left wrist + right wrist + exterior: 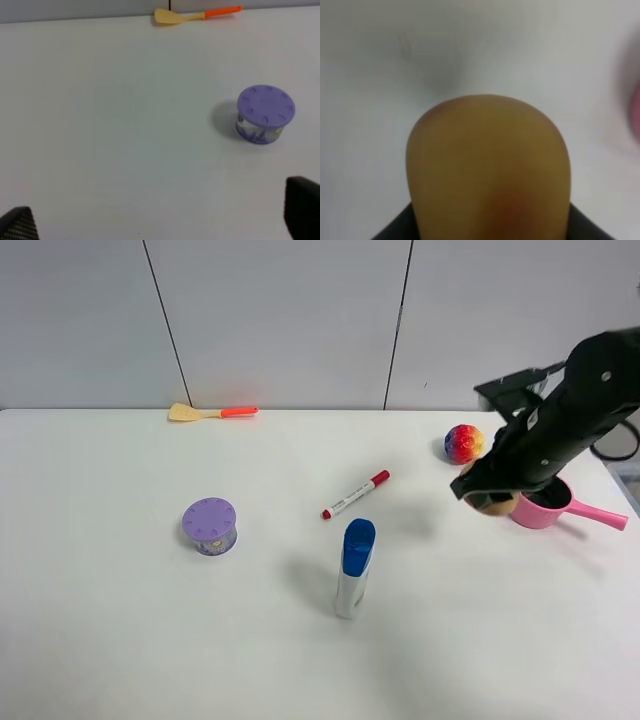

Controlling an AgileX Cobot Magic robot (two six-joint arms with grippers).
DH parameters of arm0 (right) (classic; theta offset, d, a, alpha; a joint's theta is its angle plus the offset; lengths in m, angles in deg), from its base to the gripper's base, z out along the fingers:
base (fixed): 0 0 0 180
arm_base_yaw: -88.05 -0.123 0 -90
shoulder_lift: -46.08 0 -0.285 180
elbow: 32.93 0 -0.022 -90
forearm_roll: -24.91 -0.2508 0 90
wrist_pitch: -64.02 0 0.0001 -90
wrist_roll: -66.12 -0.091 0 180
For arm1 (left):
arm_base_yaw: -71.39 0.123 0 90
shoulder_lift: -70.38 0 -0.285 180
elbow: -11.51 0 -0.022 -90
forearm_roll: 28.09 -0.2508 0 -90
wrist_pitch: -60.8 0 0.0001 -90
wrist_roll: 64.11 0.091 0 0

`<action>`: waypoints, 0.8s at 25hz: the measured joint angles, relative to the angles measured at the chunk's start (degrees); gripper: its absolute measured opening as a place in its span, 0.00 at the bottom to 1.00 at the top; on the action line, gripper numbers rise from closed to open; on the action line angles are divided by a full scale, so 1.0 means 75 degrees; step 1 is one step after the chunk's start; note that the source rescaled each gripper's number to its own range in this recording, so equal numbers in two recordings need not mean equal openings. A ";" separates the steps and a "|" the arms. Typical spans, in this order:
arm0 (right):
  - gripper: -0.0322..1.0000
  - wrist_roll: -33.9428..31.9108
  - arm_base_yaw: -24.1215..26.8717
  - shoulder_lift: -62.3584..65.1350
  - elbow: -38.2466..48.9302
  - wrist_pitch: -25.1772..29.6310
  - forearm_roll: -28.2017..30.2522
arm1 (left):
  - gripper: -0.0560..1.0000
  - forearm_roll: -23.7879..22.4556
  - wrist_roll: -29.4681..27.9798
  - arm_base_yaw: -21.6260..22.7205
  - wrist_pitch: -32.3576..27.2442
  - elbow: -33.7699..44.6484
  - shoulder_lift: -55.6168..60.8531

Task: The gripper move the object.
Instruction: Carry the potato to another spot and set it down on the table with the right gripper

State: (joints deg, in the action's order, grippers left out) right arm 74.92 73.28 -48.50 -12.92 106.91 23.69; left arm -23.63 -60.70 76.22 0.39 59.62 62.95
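The tan rounded object (492,503) is held in my right gripper (488,495) at the right of the table, just left of the pink cup and above the table top. In the right wrist view the tan object (489,165) fills the middle, with black finger parts at its sides. My left gripper (160,230) is out of the exterior view. Its two black fingertips (20,225) show far apart at the corners of the left wrist view, empty.
A pink handled cup (545,508) stands right beside the held object. A rainbow ball (463,443) lies behind it. A red marker (356,493), an upright blue-capped bottle (354,567), a purple-lidded jar (210,526) (264,114) and an orange-handled spatula (212,412) (195,15) lie about.
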 joint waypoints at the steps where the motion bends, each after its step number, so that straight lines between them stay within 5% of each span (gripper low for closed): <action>1: 0.04 0.0000 -0.0036 0.0152 -0.0230 0.0053 0.0000 | 1.00 0.0000 0.0000 0.0000 0.0000 0.0000 0.0000; 6: 0.04 0.0000 -0.0604 0.0284 -0.1326 -0.0012 -0.0022 | 1.00 0.0000 0.0000 0.0000 0.0000 0.0000 0.0000; 11: 0.03 0.0000 -0.1306 -0.0311 -0.2235 -0.0936 -0.0029 | 1.00 0.0000 0.0000 0.0000 0.0000 0.0000 0.0000; 20: 0.03 0.0000 -0.2277 -0.3487 -0.5002 -0.1573 -0.0029 | 1.00 0.0000 0.0000 0.0000 0.0000 0.0000 0.0000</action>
State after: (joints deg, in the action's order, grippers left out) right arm 74.92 56.20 -74.65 -50.43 95.12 23.48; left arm -23.63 -60.70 76.22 0.39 59.62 62.95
